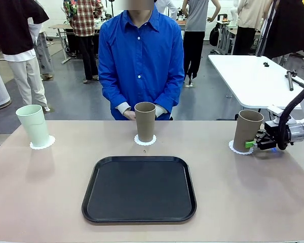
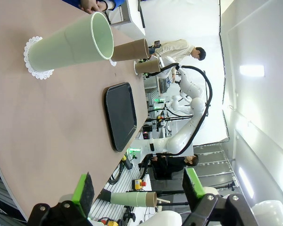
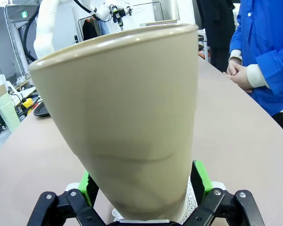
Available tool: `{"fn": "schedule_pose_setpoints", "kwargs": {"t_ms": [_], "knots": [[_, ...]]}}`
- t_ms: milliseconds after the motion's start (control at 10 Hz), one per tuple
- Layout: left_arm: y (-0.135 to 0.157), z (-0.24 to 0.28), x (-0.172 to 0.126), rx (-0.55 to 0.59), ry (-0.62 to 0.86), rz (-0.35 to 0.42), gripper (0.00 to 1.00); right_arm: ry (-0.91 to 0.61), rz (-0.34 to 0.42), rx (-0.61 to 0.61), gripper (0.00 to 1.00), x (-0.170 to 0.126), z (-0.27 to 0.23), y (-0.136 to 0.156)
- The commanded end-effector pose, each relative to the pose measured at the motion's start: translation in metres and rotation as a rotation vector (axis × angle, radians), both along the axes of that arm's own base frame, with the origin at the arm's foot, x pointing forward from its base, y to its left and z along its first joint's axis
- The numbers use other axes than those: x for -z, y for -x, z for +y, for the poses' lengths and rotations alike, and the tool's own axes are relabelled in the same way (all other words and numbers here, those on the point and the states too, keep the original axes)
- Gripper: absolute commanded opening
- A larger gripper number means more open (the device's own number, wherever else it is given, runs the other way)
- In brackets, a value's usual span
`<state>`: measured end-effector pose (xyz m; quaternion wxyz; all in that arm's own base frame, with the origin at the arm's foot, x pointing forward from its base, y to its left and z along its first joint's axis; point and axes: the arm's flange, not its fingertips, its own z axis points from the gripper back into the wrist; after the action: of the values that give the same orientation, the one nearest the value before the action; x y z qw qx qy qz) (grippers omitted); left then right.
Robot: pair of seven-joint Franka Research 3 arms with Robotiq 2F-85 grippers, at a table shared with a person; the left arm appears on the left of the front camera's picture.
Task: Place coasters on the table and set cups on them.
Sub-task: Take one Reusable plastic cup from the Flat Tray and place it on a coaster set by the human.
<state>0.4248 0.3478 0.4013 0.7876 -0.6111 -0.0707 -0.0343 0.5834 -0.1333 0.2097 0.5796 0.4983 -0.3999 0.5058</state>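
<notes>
Here all three cups stand upright on coasters along the far half of the beige table: the mint green cup on its lacy coaster at the robot's left, a tan cup on the middle coaster just in front of the person, and a second tan cup on the right coaster. The right gripper sits level with the base of that right-hand cup, its green pads straddling the lower wall on either side; in the right wrist view the pads stand just off the cup rather than pressed into it, so the jaws are spread wide and the cup rests on its own. The left gripper hangs well back from the mint cup, fingers parted wide with nothing between them. A black tray lies in the near middle of the table, bare. The person in a blue shirt stands at the far edge with both hands clasped behind the middle cup.
</notes>
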Motion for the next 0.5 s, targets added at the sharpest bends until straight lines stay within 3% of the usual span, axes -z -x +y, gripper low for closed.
{"fn": "schedule_pose_setpoints", "kwargs": {"t_ms": [0, 400], "knots": [[0.001, 0.001, -0.002, -0.002, -0.005, 0.004, 1.0, -0.001, 0.029, -0.027, 1.0, -0.001, -0.007, -0.009], [0.001, 0.001, -0.002, -0.002, -0.005, 0.004, 1.0, 0.007, 0.03, -0.009, 1.0, -0.004, -0.022, -0.009]]}}
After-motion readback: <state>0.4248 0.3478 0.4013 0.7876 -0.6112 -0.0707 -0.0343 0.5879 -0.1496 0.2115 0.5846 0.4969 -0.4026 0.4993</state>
